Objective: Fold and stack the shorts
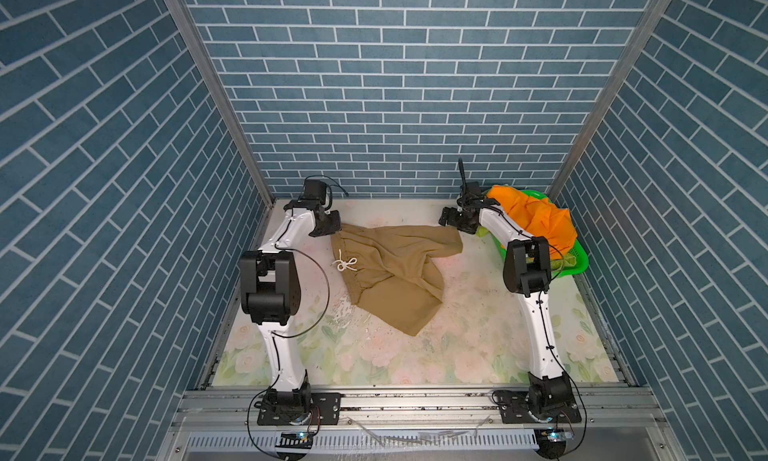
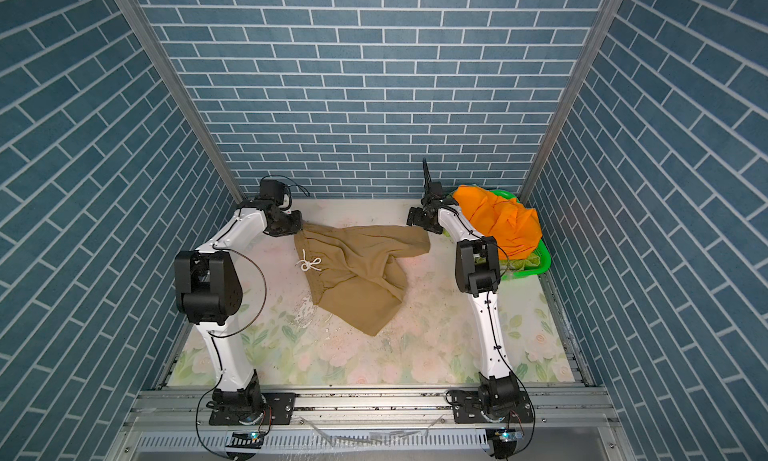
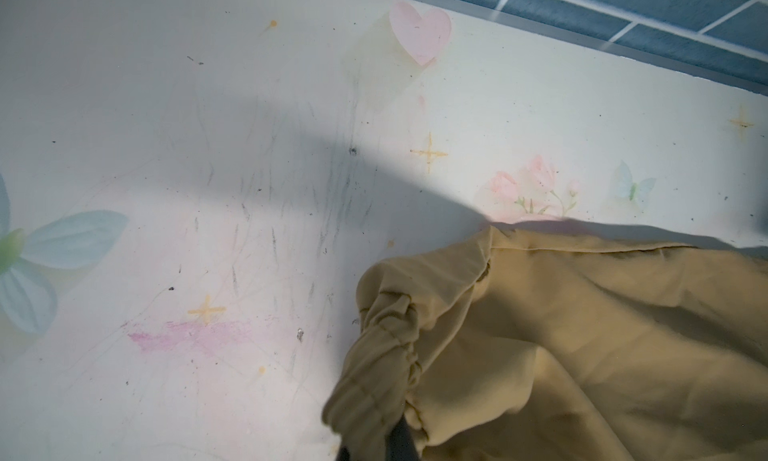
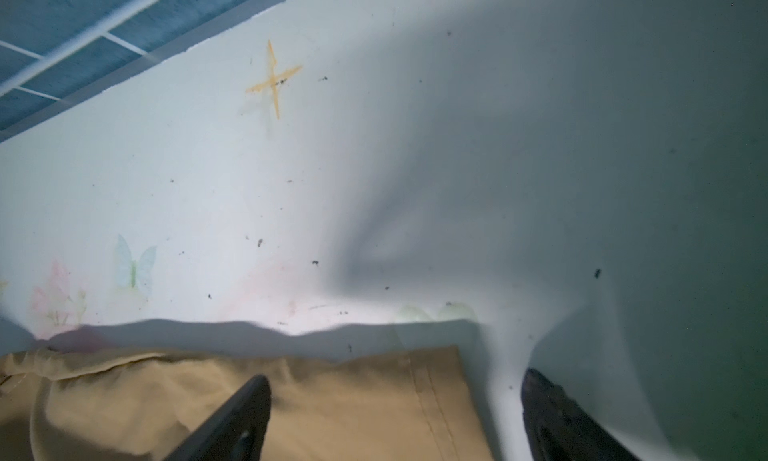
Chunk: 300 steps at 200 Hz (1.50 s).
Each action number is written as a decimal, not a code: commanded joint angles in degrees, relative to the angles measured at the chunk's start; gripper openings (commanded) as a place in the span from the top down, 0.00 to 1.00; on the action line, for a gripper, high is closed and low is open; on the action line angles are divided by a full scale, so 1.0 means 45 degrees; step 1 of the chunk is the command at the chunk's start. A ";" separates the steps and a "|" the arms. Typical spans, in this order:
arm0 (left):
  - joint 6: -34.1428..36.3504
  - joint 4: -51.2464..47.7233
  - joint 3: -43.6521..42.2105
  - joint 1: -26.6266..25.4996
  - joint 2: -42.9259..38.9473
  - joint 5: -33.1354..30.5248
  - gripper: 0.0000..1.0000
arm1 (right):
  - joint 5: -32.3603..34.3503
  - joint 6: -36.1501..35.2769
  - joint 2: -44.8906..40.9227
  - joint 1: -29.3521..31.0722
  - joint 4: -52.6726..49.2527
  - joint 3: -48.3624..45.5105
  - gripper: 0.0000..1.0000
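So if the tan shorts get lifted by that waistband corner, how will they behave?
Likely floppy: the tan shorts lie in soft creases, so they should drape and hang. Probably light; the cloth looks thin. The white drawstring may dangle loose.

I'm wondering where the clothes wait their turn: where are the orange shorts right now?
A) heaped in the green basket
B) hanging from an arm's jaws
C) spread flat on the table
A: the orange shorts sit heaped in the basket at the far right corner, while only the tan shorts lie on the table.
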 commanded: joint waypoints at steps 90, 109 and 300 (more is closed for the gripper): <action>0.0224 0.0215 -0.0200 -0.0220 -0.0316 0.0517 1.00 | -0.0686 0.0395 0.0712 -0.0036 -0.0681 0.0353 1.00; 0.0283 0.0201 0.0027 -0.0220 -0.0461 0.0642 1.00 | -0.0803 0.0233 0.0325 -0.0104 -0.1382 0.1493 1.00; -0.0976 0.2183 -0.0779 0.0385 -0.4535 -0.0660 1.00 | -0.1756 0.0650 -1.0937 -0.2035 0.2745 -0.9477 1.00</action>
